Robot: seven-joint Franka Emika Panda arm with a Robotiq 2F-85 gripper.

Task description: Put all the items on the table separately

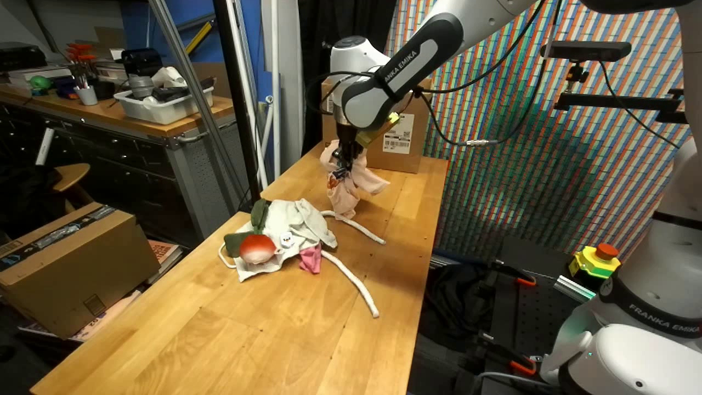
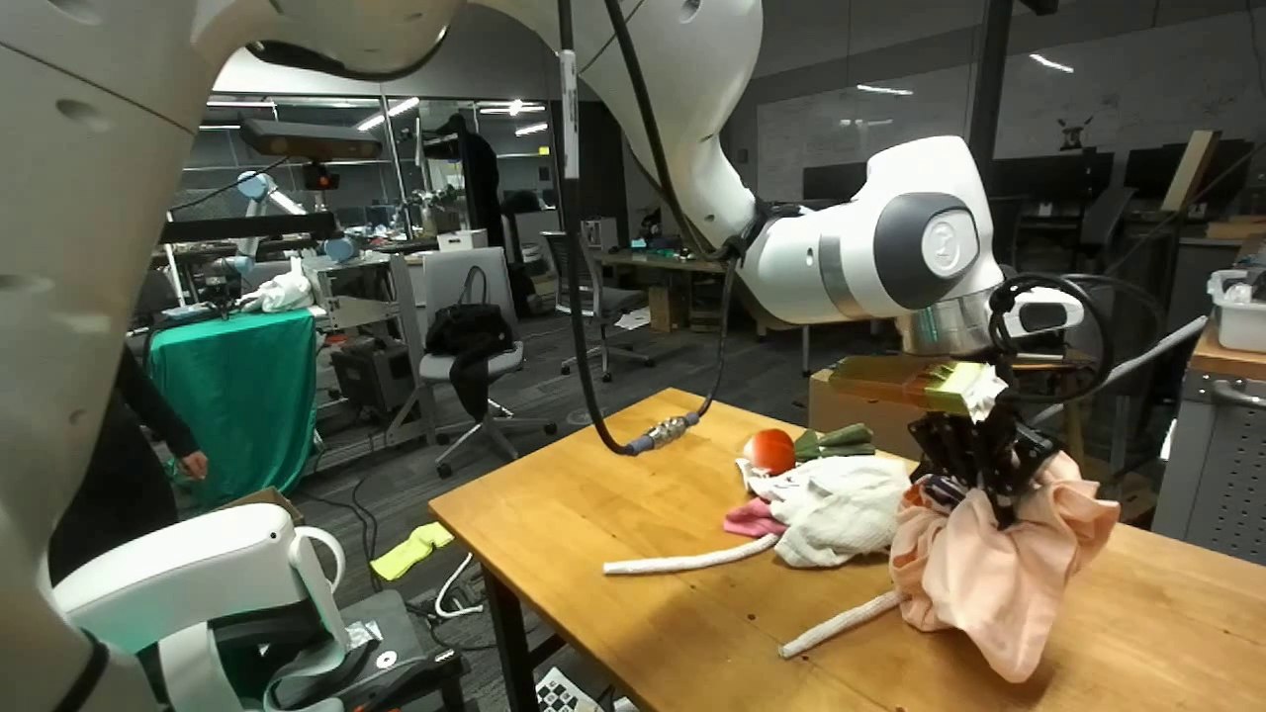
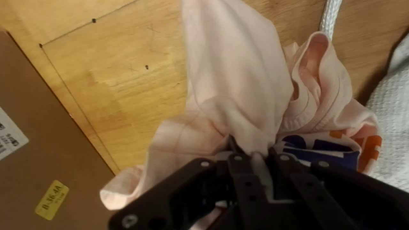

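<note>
My gripper (image 1: 344,167) is shut on a peach cloth (image 1: 344,195) with a blue and orange print. The cloth hangs in folds from the fingertips (image 3: 254,148) in the wrist view; I cannot tell whether its lower edge touches the table. Beside it a pile lies on the table: a white cloth (image 1: 296,219), a red-and-white round toy (image 1: 257,249) with green parts (image 1: 259,215), and a small pink cloth (image 1: 311,259). A white rope (image 1: 351,277) runs under the pile, its ends sticking out. The pile also shows in an exterior view, with the white cloth (image 2: 841,504) nearest the peach cloth (image 2: 999,583).
A cardboard box (image 1: 397,145) stands at the table's far end, close to the gripper; it also shows in the wrist view (image 3: 48,127). Bare wood (image 1: 247,340) extends on the other side of the pile. A cable (image 2: 584,326) hangs from the arm.
</note>
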